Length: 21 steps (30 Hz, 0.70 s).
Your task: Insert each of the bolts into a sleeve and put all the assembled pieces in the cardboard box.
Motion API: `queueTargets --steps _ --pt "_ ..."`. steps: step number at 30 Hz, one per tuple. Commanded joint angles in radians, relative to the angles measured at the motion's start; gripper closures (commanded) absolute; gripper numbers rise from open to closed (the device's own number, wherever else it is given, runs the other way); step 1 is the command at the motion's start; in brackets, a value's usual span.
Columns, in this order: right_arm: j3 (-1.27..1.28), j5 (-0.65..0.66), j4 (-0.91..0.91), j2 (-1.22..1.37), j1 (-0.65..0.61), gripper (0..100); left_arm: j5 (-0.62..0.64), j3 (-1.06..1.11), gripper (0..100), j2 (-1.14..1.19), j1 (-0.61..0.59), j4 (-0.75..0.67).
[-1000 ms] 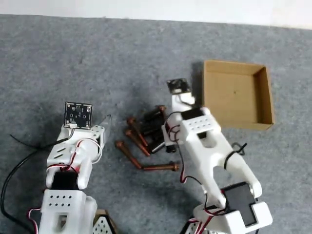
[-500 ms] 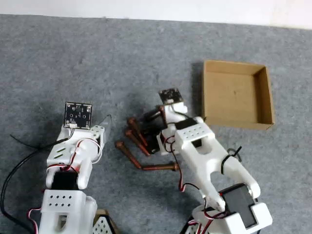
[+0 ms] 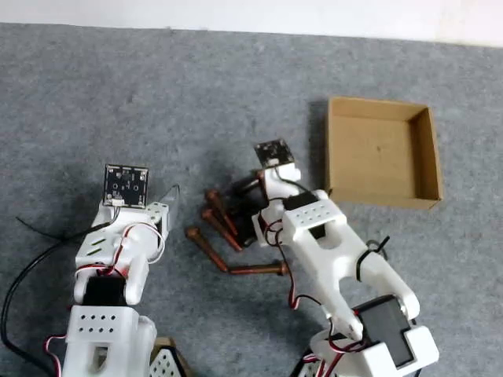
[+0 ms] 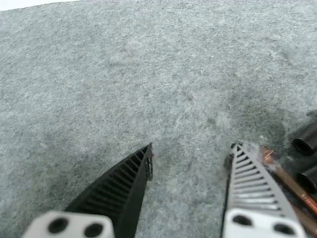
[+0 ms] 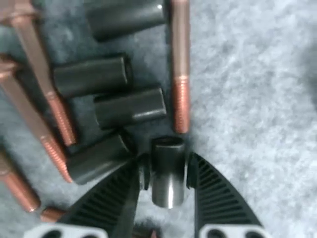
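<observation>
No text, label, number or sign can be read in any view. The left camera board (image 3: 126,186) and the right camera board (image 3: 274,152) show pale specks that may be print, but they are too small to tell.

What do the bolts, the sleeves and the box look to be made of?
The bolts: metal, likely copper-plated, by the reddish-brown sheen and cut threads. The sleeves: dark tubes with dull highlights, probably blackened metal, possibly plastic. The box: brown cardboard, matte, with thin folded walls.
</observation>
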Motion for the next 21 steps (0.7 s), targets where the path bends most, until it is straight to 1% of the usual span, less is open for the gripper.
queueTargets --steps 1,19,21 --pt "-0.005 0.043 -0.027 -0.036 0.001 87.5 0.006 -0.010 77 0.002 -0.007 -0.017" --pt "-0.004 0.034 0.010 -0.036 -0.002 87.5 0.006 -0.010 77 0.002 -0.007 -0.017" --pt "-0.005 0.006 0.028 -0.036 -0.002 87.5 0.006 -0.010 77 0.002 -0.007 -0.017"
